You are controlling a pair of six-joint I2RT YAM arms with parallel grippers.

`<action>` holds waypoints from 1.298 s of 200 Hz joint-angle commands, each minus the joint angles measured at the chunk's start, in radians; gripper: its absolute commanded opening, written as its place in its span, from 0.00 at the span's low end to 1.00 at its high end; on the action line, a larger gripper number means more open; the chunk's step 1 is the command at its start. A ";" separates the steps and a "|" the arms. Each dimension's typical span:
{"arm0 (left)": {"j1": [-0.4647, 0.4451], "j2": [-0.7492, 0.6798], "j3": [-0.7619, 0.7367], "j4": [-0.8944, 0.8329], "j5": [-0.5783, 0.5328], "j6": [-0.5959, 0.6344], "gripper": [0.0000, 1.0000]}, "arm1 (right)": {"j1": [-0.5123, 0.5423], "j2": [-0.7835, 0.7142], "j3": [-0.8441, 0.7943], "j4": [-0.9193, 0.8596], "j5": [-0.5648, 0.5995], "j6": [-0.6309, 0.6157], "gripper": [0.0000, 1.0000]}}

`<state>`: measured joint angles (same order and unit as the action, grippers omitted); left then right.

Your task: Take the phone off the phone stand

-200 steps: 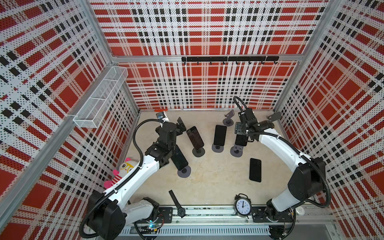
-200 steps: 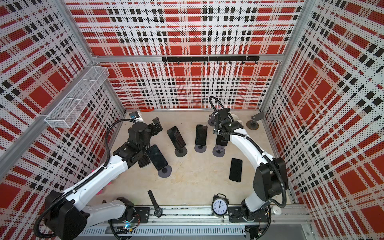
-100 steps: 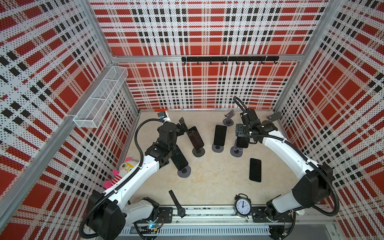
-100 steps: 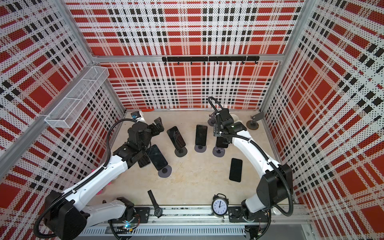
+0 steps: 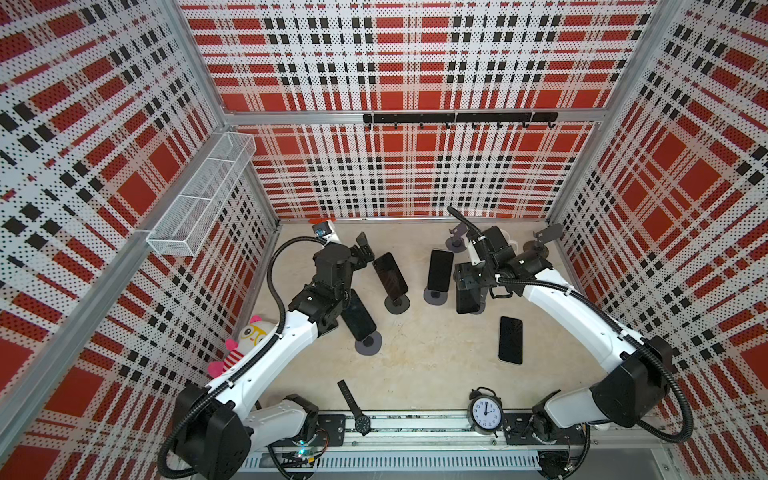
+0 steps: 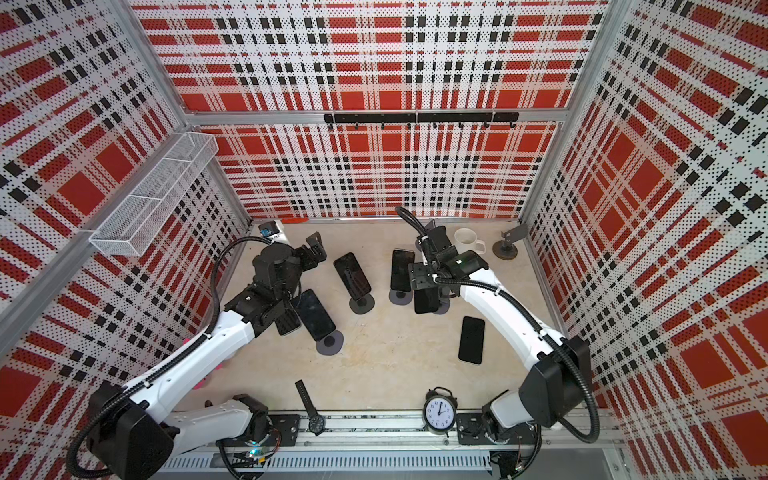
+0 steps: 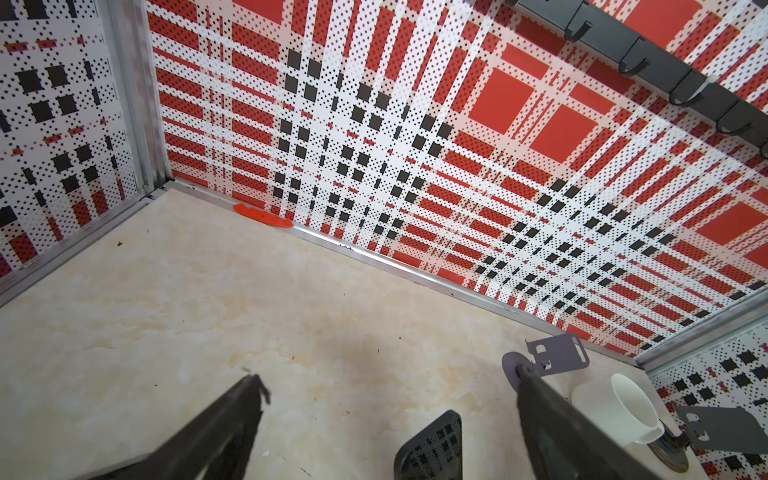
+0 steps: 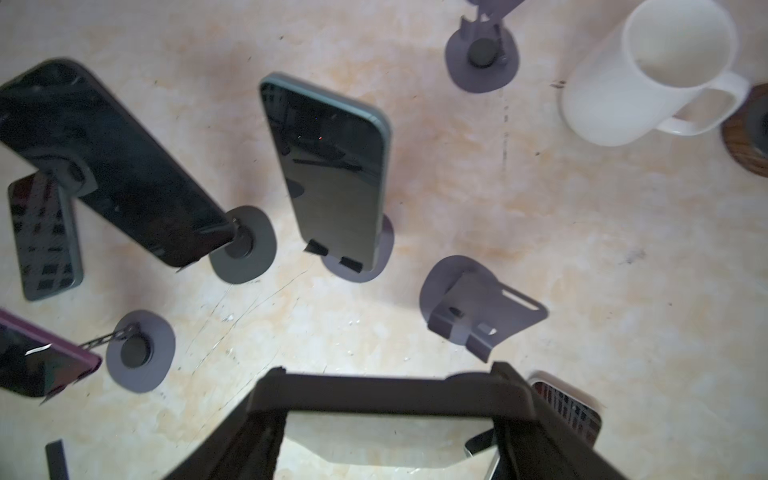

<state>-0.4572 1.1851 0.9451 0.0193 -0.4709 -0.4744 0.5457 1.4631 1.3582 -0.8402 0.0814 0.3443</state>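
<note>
Right end effector [image 8: 390, 419] pinches the phone [image 5: 466, 301] by its edges just above the empty stand [image 8: 482, 311], left end effector [image 7: 390, 380] spread; recommend lifting clear, then laying it flat beside the stand.

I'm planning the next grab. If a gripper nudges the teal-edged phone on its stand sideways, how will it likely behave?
Probably tippy: the teal-edged phone stands tall on a phone stand with a small round base, so a high push may topple both. Likely slippery too: only two small lips catch its lower edge, and its screen looks glossy.
</note>
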 commanded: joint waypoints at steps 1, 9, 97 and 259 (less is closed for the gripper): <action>0.017 0.011 0.003 0.037 -0.001 0.005 0.98 | 0.035 0.010 -0.019 0.007 -0.064 -0.029 0.65; 0.024 0.016 0.003 0.033 0.009 0.002 0.98 | 0.047 0.019 -0.028 0.007 -0.079 -0.030 0.65; 0.042 0.014 -0.011 0.056 0.041 -0.019 0.98 | 0.217 0.175 -0.120 0.041 -0.160 0.017 0.66; 0.061 -0.021 -0.030 0.051 0.037 -0.014 0.98 | 0.266 0.372 -0.180 0.032 -0.122 0.040 0.64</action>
<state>-0.4068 1.1904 0.9306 0.0494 -0.4328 -0.4911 0.8032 1.8156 1.1950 -0.8005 -0.0765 0.3771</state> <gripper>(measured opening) 0.982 0.756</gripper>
